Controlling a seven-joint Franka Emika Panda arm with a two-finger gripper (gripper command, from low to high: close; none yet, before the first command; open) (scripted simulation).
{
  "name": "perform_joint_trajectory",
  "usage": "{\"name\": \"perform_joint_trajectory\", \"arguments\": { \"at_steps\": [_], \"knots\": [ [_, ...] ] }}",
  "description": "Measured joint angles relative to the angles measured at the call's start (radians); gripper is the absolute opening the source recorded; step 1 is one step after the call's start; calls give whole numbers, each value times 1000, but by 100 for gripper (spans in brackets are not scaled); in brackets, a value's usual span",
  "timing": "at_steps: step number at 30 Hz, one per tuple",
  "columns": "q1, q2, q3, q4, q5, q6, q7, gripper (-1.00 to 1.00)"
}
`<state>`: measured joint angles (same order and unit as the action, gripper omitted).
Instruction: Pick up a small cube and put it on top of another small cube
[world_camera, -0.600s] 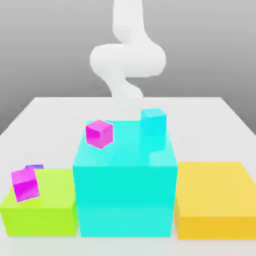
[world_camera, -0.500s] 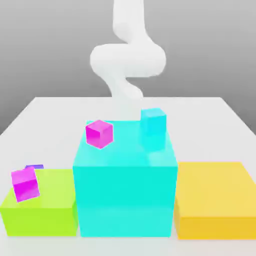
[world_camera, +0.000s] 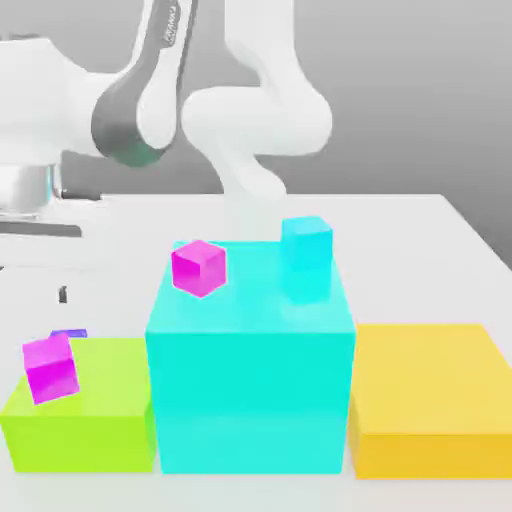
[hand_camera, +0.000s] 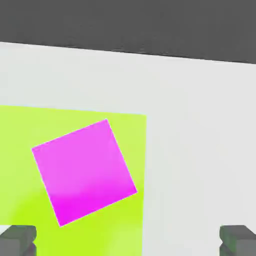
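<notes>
My gripper (hand_camera: 128, 240) hangs w/ jaws wide apart over the magenta cube (hand_camera: 84, 171) on the lime block (hand_camera: 30, 125) (blue-violet cube (world_camera: 69, 334) sits behind), prob. lining up a grab.

Magenta cube (hand_camera: 83, 172) smooth, matt; lime block (world_camera: 85, 420) likewise, seemingly plastic.

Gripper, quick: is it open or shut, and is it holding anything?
Gripper: open, fingers wide apart, holding nothing; a pink cube sits on the green block in the hand view.
</notes>
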<state>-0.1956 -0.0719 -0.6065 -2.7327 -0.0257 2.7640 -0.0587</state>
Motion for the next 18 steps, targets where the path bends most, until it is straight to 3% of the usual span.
{"name": "perform_joint_trajectory", "arguments": {
  "at_steps": [2, 4, 9, 10, 16, 18],
  "knots": [
    [-83, 83, -5, -39, 78, 45, -137, 0],
    [-113, 165, 54, -41, 206, 94, -258, 0],
    [-333, 348, 339, 0, 487, 222, -478, 0],
    [-362, 368, 374, 5, 512, 237, -497, -100],
    [-376, 378, 391, 8, 524, 242, -507, -100],
    [-332, 342, 335, -3, 474, 216, -468, -100]
  ]
}}
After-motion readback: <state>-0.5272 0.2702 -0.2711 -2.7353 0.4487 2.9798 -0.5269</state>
